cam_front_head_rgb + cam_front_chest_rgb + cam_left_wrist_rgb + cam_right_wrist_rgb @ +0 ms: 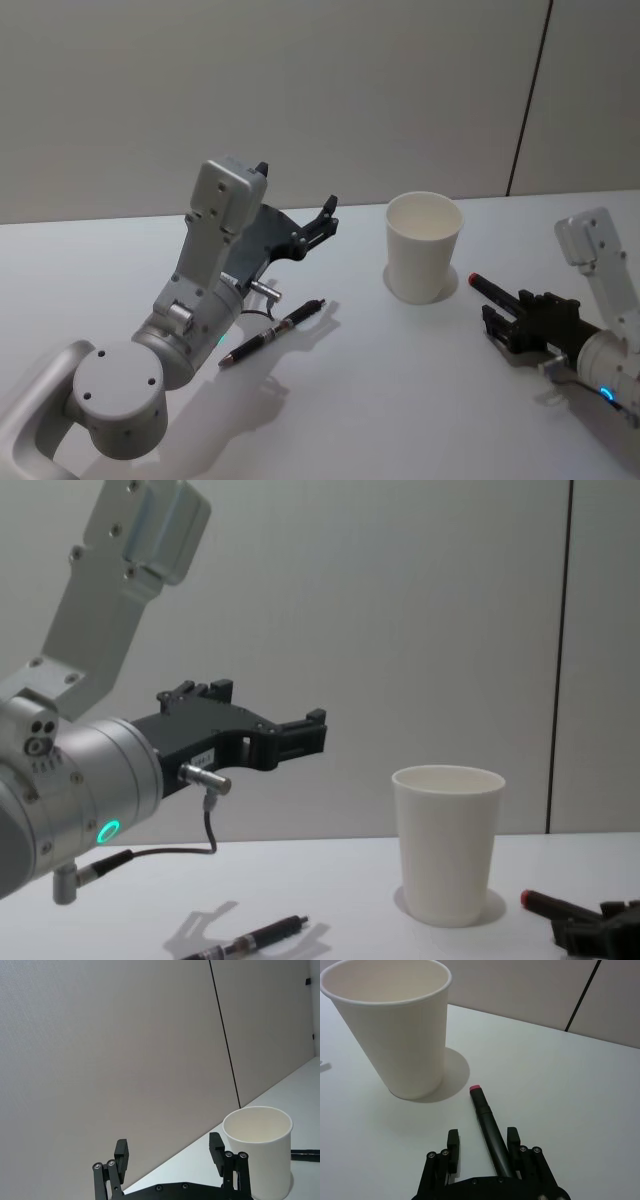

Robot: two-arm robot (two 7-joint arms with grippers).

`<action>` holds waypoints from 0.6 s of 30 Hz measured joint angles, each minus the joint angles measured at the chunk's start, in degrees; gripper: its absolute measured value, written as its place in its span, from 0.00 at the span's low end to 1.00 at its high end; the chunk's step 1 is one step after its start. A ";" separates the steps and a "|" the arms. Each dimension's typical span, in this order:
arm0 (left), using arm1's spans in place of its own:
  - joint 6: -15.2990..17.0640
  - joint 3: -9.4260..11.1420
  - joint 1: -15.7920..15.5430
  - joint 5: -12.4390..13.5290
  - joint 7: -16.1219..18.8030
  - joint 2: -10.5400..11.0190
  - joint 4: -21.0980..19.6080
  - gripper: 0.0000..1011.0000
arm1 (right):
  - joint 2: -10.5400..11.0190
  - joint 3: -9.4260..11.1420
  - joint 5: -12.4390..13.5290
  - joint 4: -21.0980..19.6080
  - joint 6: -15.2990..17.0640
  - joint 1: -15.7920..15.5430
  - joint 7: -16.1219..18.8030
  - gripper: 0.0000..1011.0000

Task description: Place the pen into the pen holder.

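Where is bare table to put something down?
Bare: the white table before the white paper cup, between the dark slim pen and the right gripper. Crowded: around the red-tipped black marker there; the left gripper hangs near the pen.

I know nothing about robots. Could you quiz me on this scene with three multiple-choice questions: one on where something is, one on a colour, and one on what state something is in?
1. Where is the slim pen?
A. On the floor
B. Flat on the table, beside the left arm
C. Held up in the air

2. What colour is the tip of the marker that lies at the right gripper?
A. Blue
B. Green
C. Pinkish red

3. How is the left gripper?
A. Open, empty, raised above the table
B. Shut on a pen
C. Pressed flat on the table

Answers:
1. B: the head view shows it lying on the white surface next to that arm.
2. C: the right wrist view shows the coloured end of the marker pointing toward the pen holder.
3. A: its fingers stand apart with nothing between them.
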 joint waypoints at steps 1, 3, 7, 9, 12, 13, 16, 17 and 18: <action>0.00 0.00 0.00 0.00 0.00 0.00 0.00 0.99 | 0.00 0.00 0.01 0.00 0.00 0.00 0.00 0.57; 0.00 0.00 0.00 0.00 0.00 0.00 0.00 0.99 | 0.00 0.00 0.05 0.00 0.00 -0.01 0.00 0.57; 0.00 0.00 0.00 0.00 0.00 0.00 0.00 0.99 | -0.04 0.03 0.32 0.01 0.00 -0.05 -0.01 0.54; 0.00 0.00 0.00 0.00 0.00 0.00 0.00 0.99 | -0.07 0.03 0.41 0.01 0.00 -0.06 -0.03 0.53; 0.00 0.00 0.00 0.00 0.00 0.00 0.00 0.99 | -0.09 0.03 0.51 0.01 -0.08 -0.07 -0.05 0.50; 0.00 0.00 0.00 0.00 0.00 0.00 0.00 0.99 | -0.11 0.04 0.55 0.01 -0.20 -0.09 -0.07 0.50; 0.00 0.00 0.00 0.00 0.00 0.00 0.00 0.99 | -0.12 0.06 0.67 0.01 -0.37 -0.11 -0.09 0.48; 0.00 0.00 0.00 0.00 0.00 0.00 0.00 0.99 | -0.13 0.06 0.70 0.01 -0.43 -0.12 -0.09 0.48; 0.00 0.00 0.00 0.00 0.00 0.00 0.00 0.99 | -0.13 0.06 0.71 0.01 -0.45 -0.12 -0.09 0.47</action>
